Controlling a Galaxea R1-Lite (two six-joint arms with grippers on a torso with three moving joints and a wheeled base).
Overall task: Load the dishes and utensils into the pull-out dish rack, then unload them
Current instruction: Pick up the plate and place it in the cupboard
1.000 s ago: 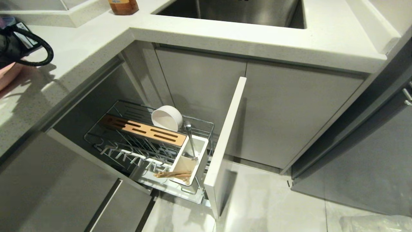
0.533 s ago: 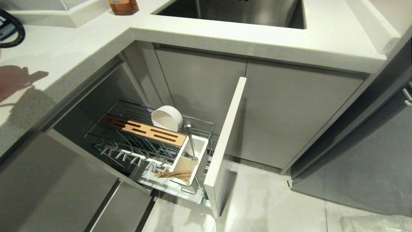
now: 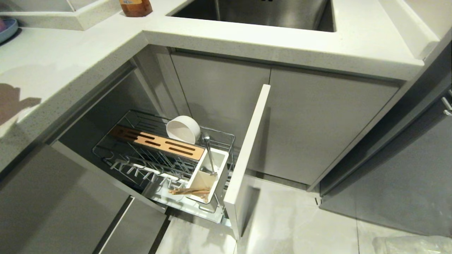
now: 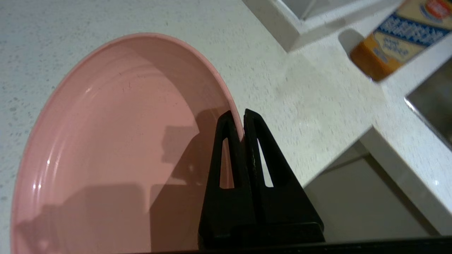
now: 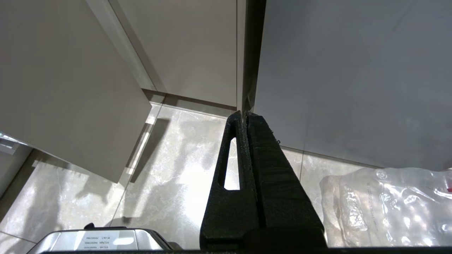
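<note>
A pull-out dish rack stands drawn out from the cabinet below a white speckled countertop, its tall pale front panel on the right. Inside, a white bowl rests on its side at the far end of the wire basket, just behind a slotted wooden block. A white utensil box sits at the near right corner, against the front panel. A slim metal spoon leans upright in its far compartment, and a pair of wooden chopsticks lies across its near end.

Neither arm appears in the head view, which shows only the edge of a blue plate at the far left of the counter, an amber bottle at the counter's far edge and a steel sink beyond.

The left wrist view supplies what the head view lacks: the left gripper is clenched on the rim of a pink plate, one finger inside the rim and one outside. The plate is held over the countertop, and whether it touches the surface cannot be told. The amber bottle and a corner of the sink show past it.

The right wrist view shows the right gripper with its fingers pressed together on nothing, hanging low above a pale tiled floor beside grey cabinet doors. A crumpled clear plastic bag lies on the tiles nearby.
</note>
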